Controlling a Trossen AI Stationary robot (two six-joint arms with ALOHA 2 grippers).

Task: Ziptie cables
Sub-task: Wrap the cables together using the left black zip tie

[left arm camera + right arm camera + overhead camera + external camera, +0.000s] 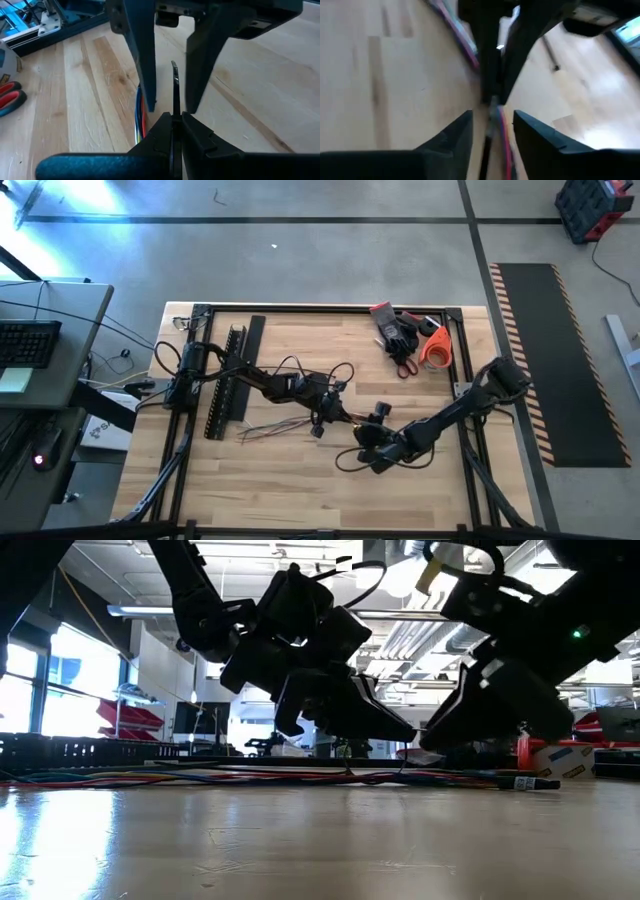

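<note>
The cables (285, 426) lie as a loose bunch of thin dark, reddish and whitish wires along the middle of the table, and show as a coloured line (250, 778) in the low view. My left gripper (325, 417) is over their right end, shut on a thin black zip tie (175, 87). My right gripper (368, 442) comes in from the right, facing the left one. It is open, with its fingers (142, 60) standing on either side of the zip tie and of the cables (503, 131), touching nothing that I can see. My left gripper pinches the zip tie between its two fingertips (165, 131), at a point (175, 111) back from the free end. The strip runs straight out ahead of the fingers, along them, and its free tip (173, 65) lies between the right gripper's open fingers. The coloured cables (140, 112) pass beside the fingers.
A long black slotted rail (225, 385) and a flat black strip (254, 340) lie at the table's left. Black gloves (392, 330), scissors (404, 364) and an orange tape roll (436, 350) sit at the far right. A black frame (320, 308) rims the table. Bare wood lies at the near side.
</note>
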